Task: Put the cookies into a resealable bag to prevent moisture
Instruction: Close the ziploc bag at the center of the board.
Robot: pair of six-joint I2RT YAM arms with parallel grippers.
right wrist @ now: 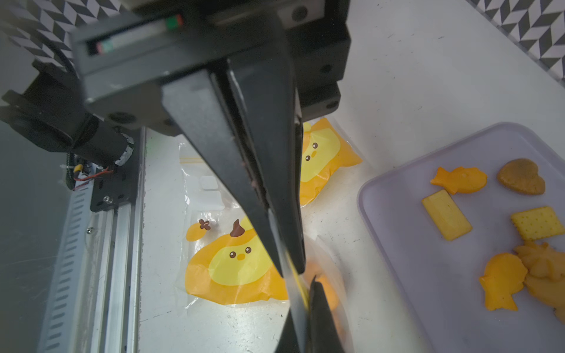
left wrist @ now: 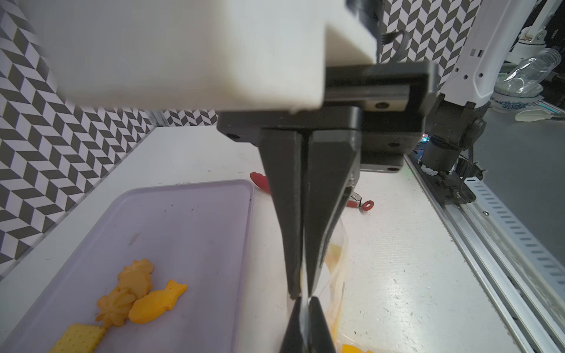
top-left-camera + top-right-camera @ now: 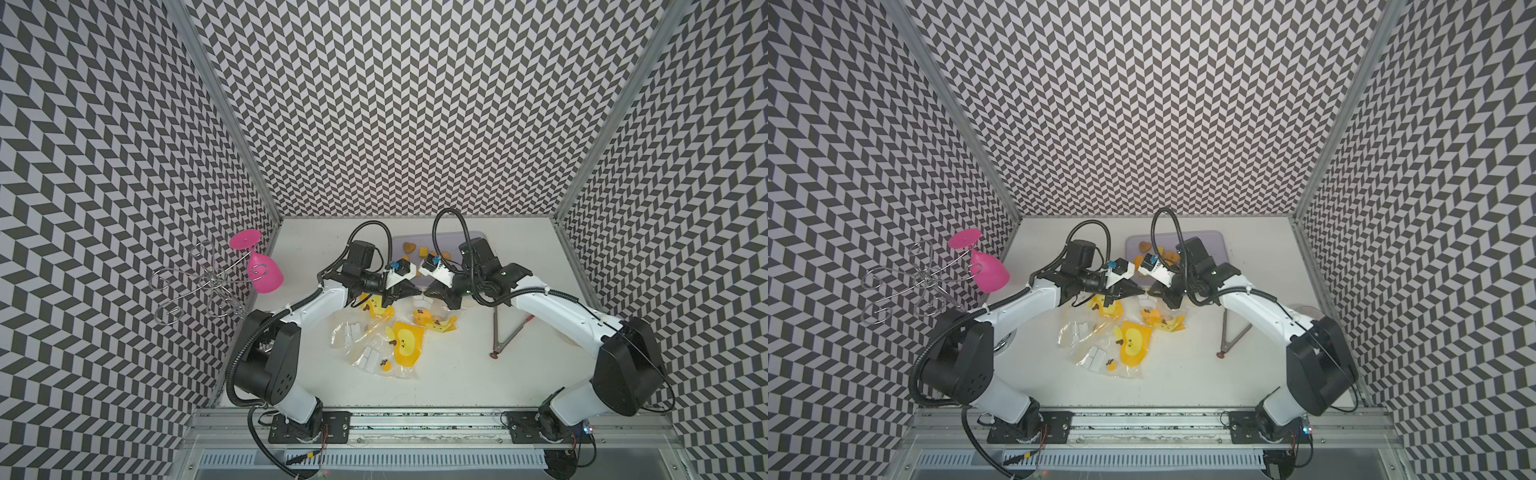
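White tabletop [image 3: 457,386] boxed by chevron walls on 3 sides, metal rail along the near edge. Both arms rising from that rail, folded at the elbow, forearms angled inward, the 2 sets of fingers meeting tip to tip above the table's middle. Left gripper [image 3: 419,294] clamped shut on the top edge of a clear bag [image 2: 336,259]. Right gripper [image 3: 429,296] clamped shut on the same edge from the opposite side, tips nearly touching. Thin film visibly pinched between the fingers in both wrist views, bag body hanging below. Orange blur inside it, print or cookie not clear. Cookies [image 1: 458,180] lying in a lilac tray [image 1: 412,259] just behind the grippers, right wrist overlapping its near corner from above. Spare bags [image 3: 405,345] strewn on the table directly below and in front of the grippers. Tongs [image 3: 495,328] lying beside the right forearm. Pink glass [image 3: 264,272] on a wire rack [image 3: 208,284] at the left wall, well apart from the fingers. Bare table along the rail and at the back left corner.
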